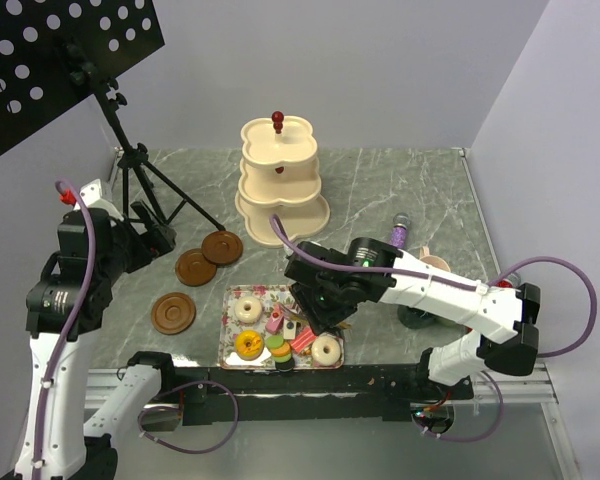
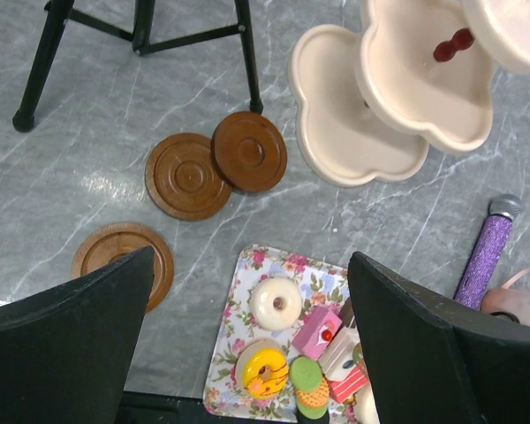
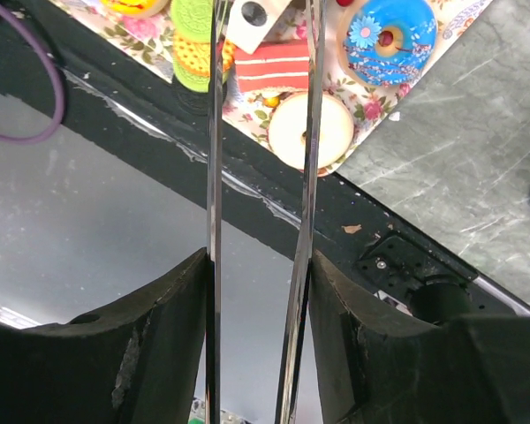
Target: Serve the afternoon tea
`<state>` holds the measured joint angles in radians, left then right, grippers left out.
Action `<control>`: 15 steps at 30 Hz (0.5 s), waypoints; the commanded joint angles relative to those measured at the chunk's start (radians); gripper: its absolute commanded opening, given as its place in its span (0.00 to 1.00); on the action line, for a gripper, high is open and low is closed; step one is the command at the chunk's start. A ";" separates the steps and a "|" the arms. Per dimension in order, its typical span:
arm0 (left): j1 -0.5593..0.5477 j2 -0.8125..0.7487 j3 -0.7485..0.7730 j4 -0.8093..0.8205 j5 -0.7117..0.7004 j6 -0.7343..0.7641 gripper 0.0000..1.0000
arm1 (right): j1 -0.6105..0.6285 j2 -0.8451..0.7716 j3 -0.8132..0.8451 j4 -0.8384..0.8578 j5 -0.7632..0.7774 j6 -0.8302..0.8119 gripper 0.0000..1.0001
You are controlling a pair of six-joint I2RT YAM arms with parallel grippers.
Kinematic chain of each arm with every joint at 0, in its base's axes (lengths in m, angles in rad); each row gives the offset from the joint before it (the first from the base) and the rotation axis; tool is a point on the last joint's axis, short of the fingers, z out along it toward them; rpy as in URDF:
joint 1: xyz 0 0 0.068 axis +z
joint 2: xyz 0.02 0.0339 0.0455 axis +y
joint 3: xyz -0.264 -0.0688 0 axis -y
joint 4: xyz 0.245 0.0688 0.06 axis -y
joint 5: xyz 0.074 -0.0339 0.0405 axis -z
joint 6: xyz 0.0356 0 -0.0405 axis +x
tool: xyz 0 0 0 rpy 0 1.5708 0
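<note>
1. Your left gripper (image 2: 249, 261) hangs above the table (image 1: 400, 190), its fingers (image 2: 71, 344) spread wide with nothing between them.
2. Your right gripper (image 3: 258, 265) is clamped on metal tongs (image 3: 214, 177). Their two thin blades run up the wrist frame, narrowly apart.
3. The blades reach over the floral tray (image 1: 228, 335), lower centre in the top view. Their tips leave the wrist frame at its top edge.
4. On the tray you have a white doughnut (image 3: 311, 131), a blue doughnut (image 3: 389, 40), a red striped cake slice (image 3: 272, 66) and a green macaron (image 3: 194, 22).
5. Three brown saucers (image 1: 173, 312) lie left of the tray, two of them touching.
6. The cream stand (image 1: 300, 215) sits upper centre. The pink mug (image 1: 435, 262) is at right, beside the purple microphone (image 1: 400, 232).
</note>
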<state>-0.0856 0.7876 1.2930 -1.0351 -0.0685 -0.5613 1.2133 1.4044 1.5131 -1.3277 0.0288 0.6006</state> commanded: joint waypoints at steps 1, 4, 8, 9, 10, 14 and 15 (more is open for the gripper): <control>-0.003 -0.027 -0.030 0.027 0.010 -0.005 0.95 | 0.003 0.011 0.061 -0.028 0.017 -0.018 0.53; -0.002 -0.028 -0.050 0.038 0.027 -0.008 0.95 | 0.003 0.048 0.084 -0.038 0.017 -0.019 0.52; -0.003 -0.031 -0.083 0.072 0.035 -0.014 0.96 | -0.011 0.085 0.096 -0.039 0.022 -0.030 0.52; -0.003 -0.030 -0.086 0.078 0.038 -0.015 0.95 | -0.018 0.090 0.101 -0.045 0.020 -0.030 0.52; -0.003 -0.027 -0.086 0.084 0.041 -0.015 0.96 | -0.023 0.097 0.105 -0.048 0.020 -0.032 0.52; -0.003 -0.014 -0.089 0.102 0.044 -0.008 0.96 | -0.028 0.110 0.122 -0.073 0.026 -0.028 0.52; -0.003 -0.011 -0.087 0.104 0.044 -0.005 0.95 | -0.028 0.110 0.121 -0.074 0.026 -0.027 0.52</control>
<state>-0.0868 0.7700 1.1999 -0.9897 -0.0452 -0.5652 1.1919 1.5185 1.5734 -1.3384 0.0376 0.5781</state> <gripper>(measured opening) 0.954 0.527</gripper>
